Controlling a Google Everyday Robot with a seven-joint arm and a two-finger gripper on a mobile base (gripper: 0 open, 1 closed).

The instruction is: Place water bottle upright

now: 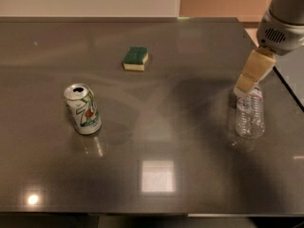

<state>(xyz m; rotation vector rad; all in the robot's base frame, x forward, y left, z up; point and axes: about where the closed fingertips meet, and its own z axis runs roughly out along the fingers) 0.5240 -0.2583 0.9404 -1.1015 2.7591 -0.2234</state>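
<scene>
The water bottle (250, 115), clear and ribbed with a white label band near its top, is on the dark table (166, 127) at the right side and lies on its side. My gripper (243, 86), tan below a grey wrist, reaches down from the upper right, and its tip is at the bottle's top. It covers the cap.
A green-and-white soda can (83, 109) stands upright at the left. A green and yellow sponge (135, 59) lies at the back middle. The table's right edge (289, 91) runs close to the bottle.
</scene>
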